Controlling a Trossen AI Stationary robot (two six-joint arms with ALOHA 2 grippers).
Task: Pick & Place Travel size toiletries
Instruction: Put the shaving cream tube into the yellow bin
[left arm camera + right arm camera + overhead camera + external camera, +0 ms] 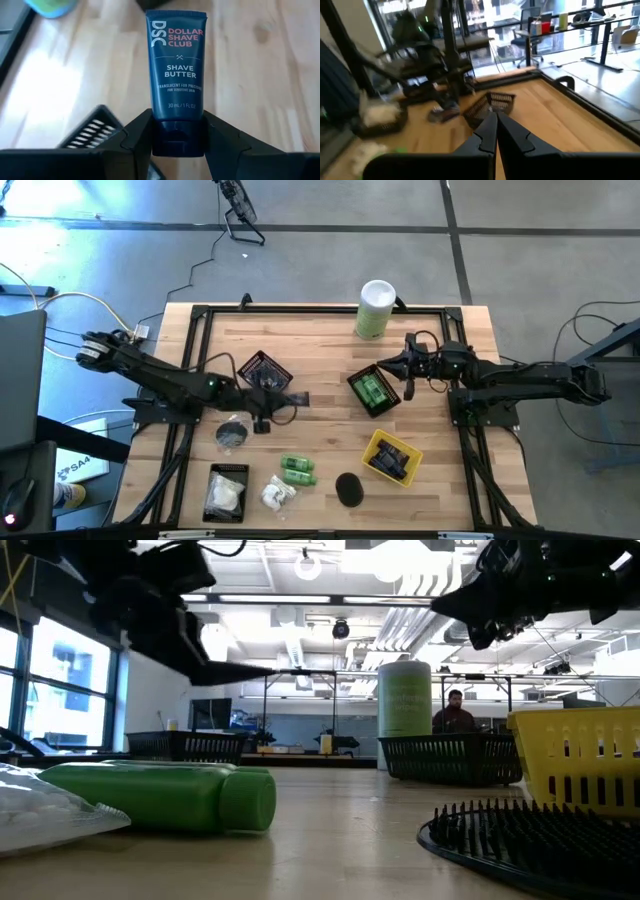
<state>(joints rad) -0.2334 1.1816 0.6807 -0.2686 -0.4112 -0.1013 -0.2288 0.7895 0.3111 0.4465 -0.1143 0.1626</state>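
left gripper (pixel 177 142) around smooth navy tube (pixel 175 65)

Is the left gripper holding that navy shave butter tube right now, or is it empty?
Holding it. The left gripper's fingers clamp the navy tube by its cap end, above the table.

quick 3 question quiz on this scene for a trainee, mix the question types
1. True or false: the left claw grips a navy tube by its cap.
2. Which basket holds green bottles: A, the yellow basket; B, the black basket near the right claw?
3. Fill in: the right claw is ____ (open/shut).

Key
1. True
2. B
3. shut
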